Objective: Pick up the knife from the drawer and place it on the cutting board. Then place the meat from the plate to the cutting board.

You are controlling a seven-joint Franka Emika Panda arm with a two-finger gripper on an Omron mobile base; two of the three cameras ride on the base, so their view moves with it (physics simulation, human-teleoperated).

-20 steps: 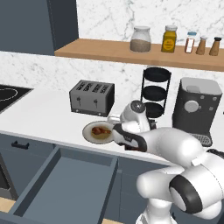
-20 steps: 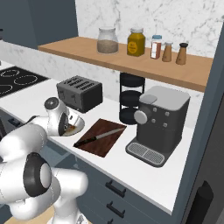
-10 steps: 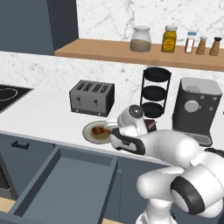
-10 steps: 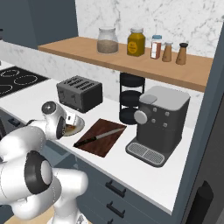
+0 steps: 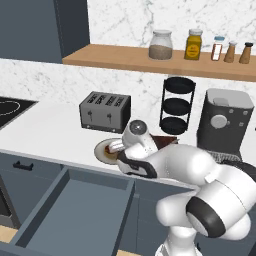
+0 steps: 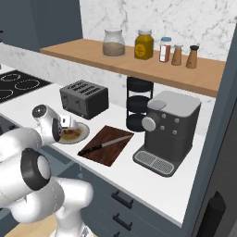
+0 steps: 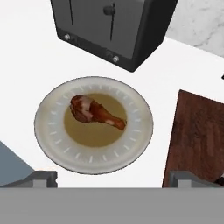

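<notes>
Above the plate (image 7: 94,127) hangs the end effector (image 7: 111,178), fingers spread wide and holding nothing. Meat (image 7: 96,111) (a little drumstick) lies on the plate's olive centre. Just right, the knife (image 6: 104,145) rests on the cutting board (image 6: 111,150). Nearer, the drawer (image 5: 75,210) stands open below the table (image 5: 50,135).

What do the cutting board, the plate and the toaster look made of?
Cutting board: wood by the look, dark reddish-brown with faint grain streaks, matte.
Plate: probably glazed ceramic, pale cream rim with small tick marks, olive-brown centre; a rendered look, so plastic is possible.
Toaster: dark metal or plastic casing, slight sheen, silvery knobs.
</notes>
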